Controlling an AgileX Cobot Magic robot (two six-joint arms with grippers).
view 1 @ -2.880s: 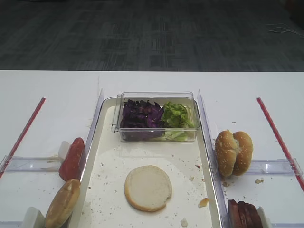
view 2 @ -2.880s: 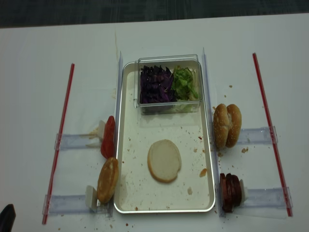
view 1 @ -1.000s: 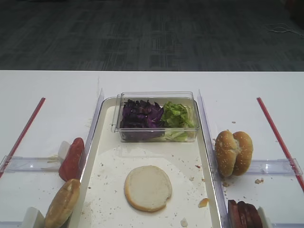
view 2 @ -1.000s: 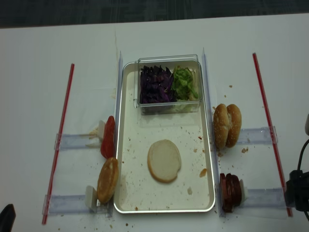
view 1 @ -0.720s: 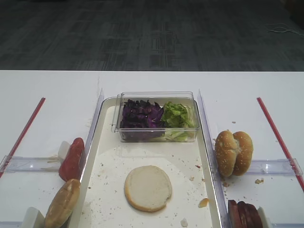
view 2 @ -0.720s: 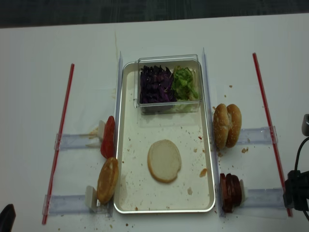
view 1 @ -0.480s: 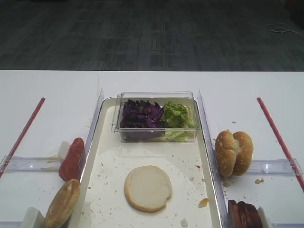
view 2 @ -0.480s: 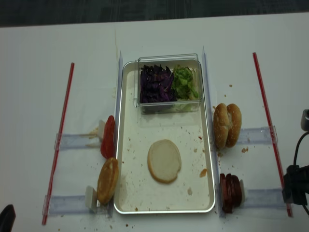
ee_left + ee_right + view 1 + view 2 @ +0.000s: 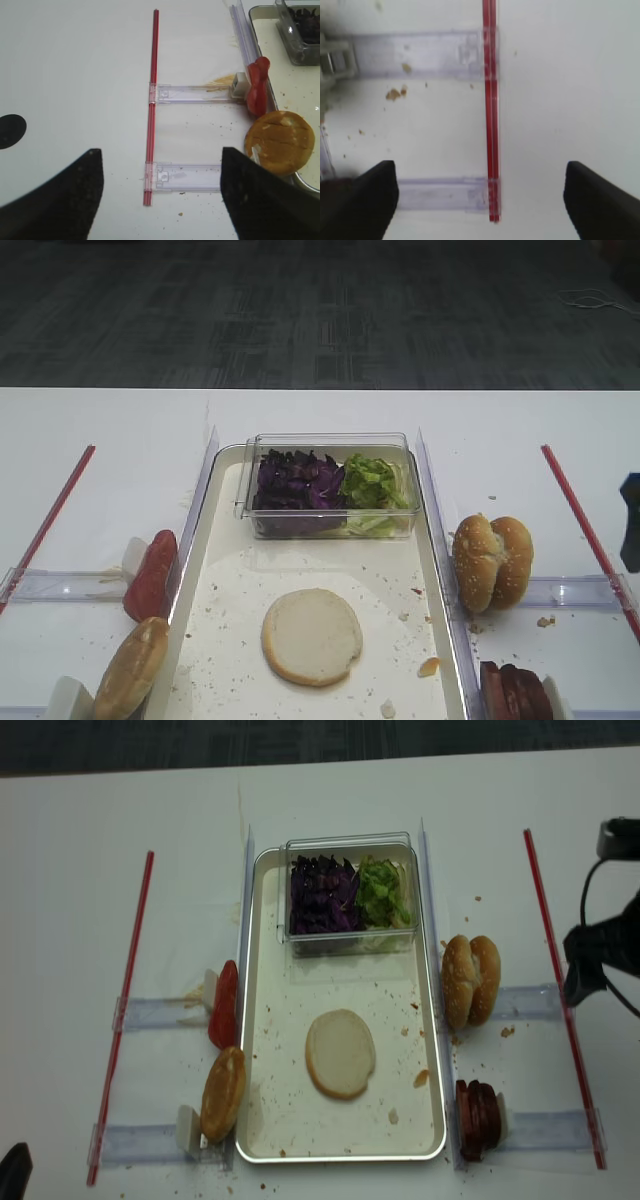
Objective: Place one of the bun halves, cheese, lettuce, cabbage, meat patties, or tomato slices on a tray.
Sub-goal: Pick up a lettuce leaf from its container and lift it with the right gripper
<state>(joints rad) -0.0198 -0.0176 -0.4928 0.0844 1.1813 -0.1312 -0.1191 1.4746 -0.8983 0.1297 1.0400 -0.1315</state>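
White tabletop ran under everything, with dark carpet beyond its far edge; the tray lay in the middle, crumbed, with one bun half already resting cut face up on its floor and a clear plastic box at its far end, the cabbage on the box's left and the lettuce on its right. Off the tray's right rim a pair of seeded bun halves stood on edge and, nearer the camera, the meat patties stood stacked; off the left rim stood the tomato slices and a single bun half.

By my reading the step in hand was the approach for a further ingredient, nothing yet picked; the right gripper hung over bare table by the red strip, well apart from the seeded buns, its jaws spread wide and holding nothing; the next move would call for a reach past the buns toward the table's far end.

The left gripper was parked over its own side of the table, jaws likewise apart and empty, touching nothing.
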